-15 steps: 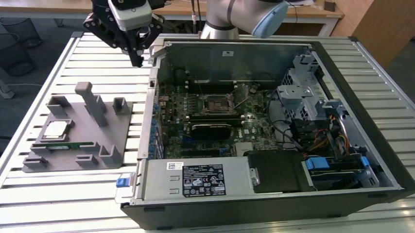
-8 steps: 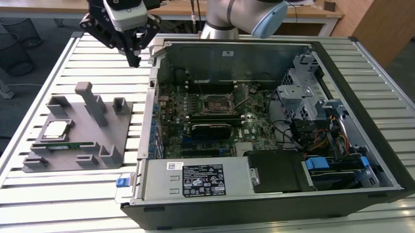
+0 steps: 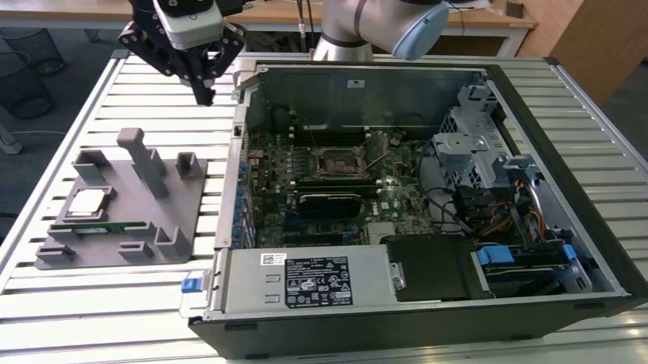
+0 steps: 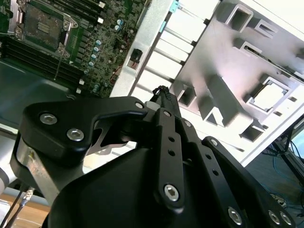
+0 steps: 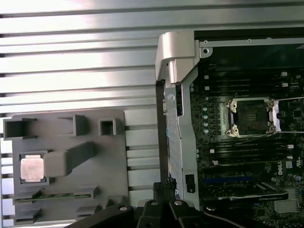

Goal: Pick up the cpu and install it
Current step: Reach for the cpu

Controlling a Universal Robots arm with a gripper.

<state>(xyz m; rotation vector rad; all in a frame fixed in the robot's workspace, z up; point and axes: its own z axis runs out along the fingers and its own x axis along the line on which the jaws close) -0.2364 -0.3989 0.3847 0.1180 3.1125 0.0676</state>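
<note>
The cpu (image 3: 86,202) lies flat, silver top up, in a pocket of the grey tray (image 3: 152,244) at the exterior view's left. Both wrist views show the cpu (image 5: 32,168) (image 4: 268,95) in its pocket too. My gripper (image 3: 206,95) hangs high over the slatted table, between the tray and the open computer case, well apart from the cpu. Its fingers meet at the tips with nothing between them, as the gripper (image 4: 164,92) (image 5: 166,184) appears in both wrist views. The motherboard's cpu socket (image 3: 338,161) (image 5: 251,116) (image 4: 42,21) stands open and bare inside the case.
A thin green memory stick (image 3: 102,225) (image 5: 52,196) lies on the tray next to the cpu. Upright grey blocks (image 3: 142,159) rise from the tray. The case's metal wall (image 3: 240,152) stands between tray and motherboard. Drive cages and cables (image 3: 486,189) fill the case's far side.
</note>
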